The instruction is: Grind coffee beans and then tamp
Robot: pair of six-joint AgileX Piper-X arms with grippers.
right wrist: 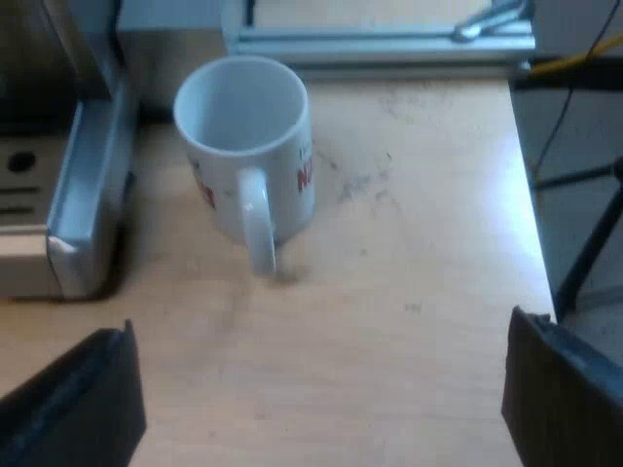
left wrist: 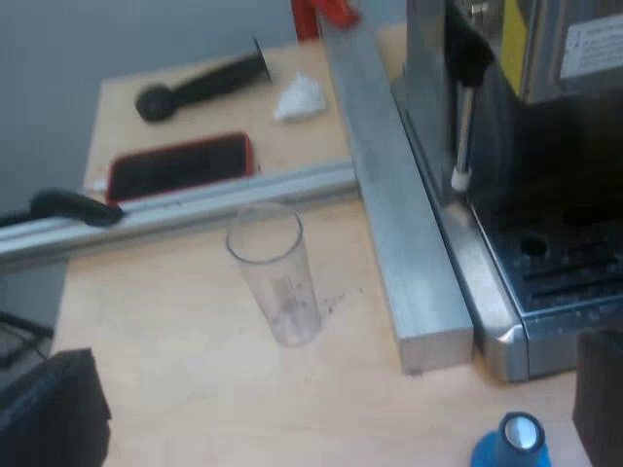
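An empty measuring glass [left wrist: 274, 272] stands upright on the wooden table, close to the espresso machine's metal drip tray [left wrist: 545, 282]. My left gripper [left wrist: 326, 413] hovers above the table just short of the glass, open, with nothing between its black fingers [left wrist: 54, 413]. A blue tamper [left wrist: 511, 443] with a silver top stands near one finger, by the machine's corner. A white mug [right wrist: 248, 146] with red lettering stands upright beside the machine's base [right wrist: 78, 204], its handle turned toward my right gripper [right wrist: 321, 404], which is open and empty above bare table.
Aluminium rails [left wrist: 389, 195] run between the glass and the machine and behind the glass. Beyond them lie a red-cased phone [left wrist: 180, 165], a dark handled tool [left wrist: 204, 83] and a white crumpled scrap [left wrist: 300, 97]. The table edge [right wrist: 526, 214] drops off near the mug.
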